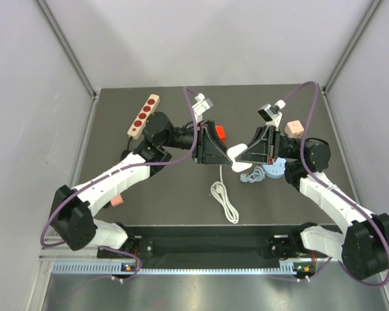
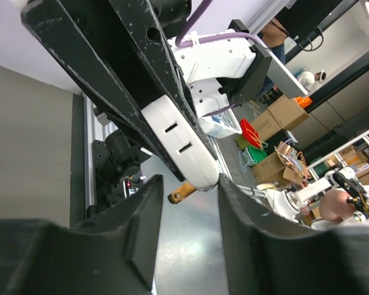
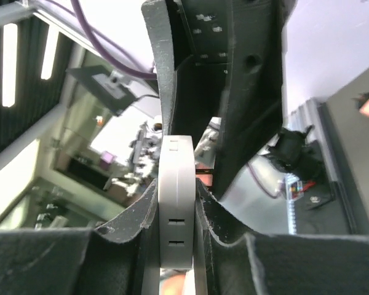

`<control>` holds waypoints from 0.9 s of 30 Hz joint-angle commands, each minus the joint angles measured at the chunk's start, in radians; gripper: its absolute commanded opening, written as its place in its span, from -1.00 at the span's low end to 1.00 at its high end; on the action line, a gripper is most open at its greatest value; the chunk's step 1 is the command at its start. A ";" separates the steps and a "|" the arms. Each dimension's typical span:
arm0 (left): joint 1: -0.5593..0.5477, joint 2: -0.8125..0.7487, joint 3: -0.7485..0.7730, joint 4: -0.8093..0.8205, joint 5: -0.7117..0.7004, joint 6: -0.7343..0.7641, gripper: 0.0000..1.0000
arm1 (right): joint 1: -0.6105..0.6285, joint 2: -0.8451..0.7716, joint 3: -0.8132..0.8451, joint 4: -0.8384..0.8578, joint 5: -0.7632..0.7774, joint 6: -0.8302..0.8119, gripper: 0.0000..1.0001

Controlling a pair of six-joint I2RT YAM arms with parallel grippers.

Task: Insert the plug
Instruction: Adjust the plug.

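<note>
The red plug (image 1: 220, 134) sits on the dark table just behind my left gripper (image 1: 228, 152) and touches neither gripper. My right gripper (image 3: 175, 190) is shut on a flat white plug adapter (image 3: 175, 203) with two slots, held above the table's middle (image 1: 235, 154). In the left wrist view that white plug adapter (image 2: 178, 138) points down at my left gripper (image 2: 187, 184), which stands open. Its tip lies level with my fingertips, close to the right finger, and a brass prong (image 2: 184, 192) sticks out beside it. The beige power strip (image 1: 142, 115) lies at the far left.
A white cord (image 1: 225, 201) trails on the table below the two grippers. Blue pieces (image 1: 266, 172) lie under the right arm, a pink cube (image 1: 294, 127) behind it, and a small pink piece (image 1: 117, 201) near the left arm.
</note>
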 commanded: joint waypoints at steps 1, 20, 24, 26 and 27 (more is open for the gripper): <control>-0.001 -0.023 0.051 -0.082 -0.007 0.076 -0.20 | 0.007 -0.068 0.012 -0.112 -0.011 -0.181 -1.00; 0.008 -0.021 0.150 -0.547 -0.211 0.254 -1.00 | -0.004 -0.160 0.328 -1.471 0.202 -1.192 -1.00; 0.017 -0.023 0.195 -0.717 -0.343 0.279 -1.00 | -0.002 -0.155 0.365 -1.575 0.288 -1.265 -1.00; 0.025 -0.026 0.200 -0.737 -0.370 0.267 -0.99 | -0.004 -0.155 0.370 -1.600 0.310 -1.282 -1.00; 0.026 -0.030 0.200 -0.739 -0.375 0.254 -0.92 | -0.004 -0.157 0.371 -1.606 0.328 -1.287 -1.00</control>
